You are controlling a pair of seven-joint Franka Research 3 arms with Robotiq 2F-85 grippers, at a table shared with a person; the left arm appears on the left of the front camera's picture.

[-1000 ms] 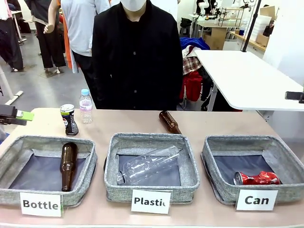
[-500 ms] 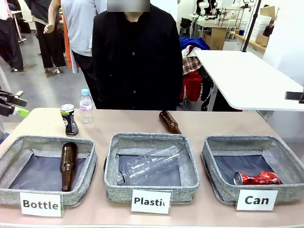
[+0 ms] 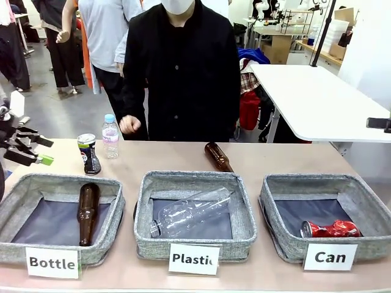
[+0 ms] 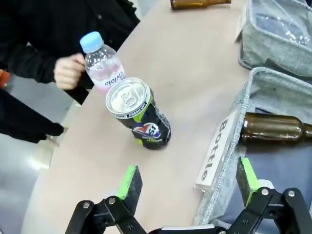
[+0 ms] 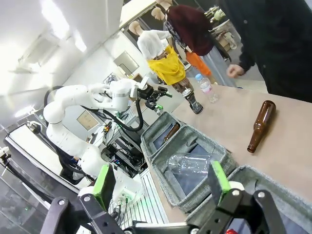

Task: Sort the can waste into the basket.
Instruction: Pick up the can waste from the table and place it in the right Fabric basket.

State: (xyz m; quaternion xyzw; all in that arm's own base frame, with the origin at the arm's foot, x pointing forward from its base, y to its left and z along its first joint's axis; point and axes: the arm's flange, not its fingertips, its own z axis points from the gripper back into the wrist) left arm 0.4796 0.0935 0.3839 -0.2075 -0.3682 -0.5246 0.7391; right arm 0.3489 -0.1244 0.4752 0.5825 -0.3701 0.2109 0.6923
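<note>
Can sorting
Black can (image 4: 139, 114) is seen at 11 o'clock from left gripper (image 4: 189, 179). Right gripper (image 5: 161, 180) and left are spread wide.

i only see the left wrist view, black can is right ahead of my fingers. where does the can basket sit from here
Observer: In the front view the Can basket is at the table's right end, just right of the Plastic basket.
Operator: anything in it
Observer: Yes, a dented red can lies on its side at the front of the lining.
Operator: is the right arm busy
Observer: The right gripper is open, with nothing between its fingers.
</note>
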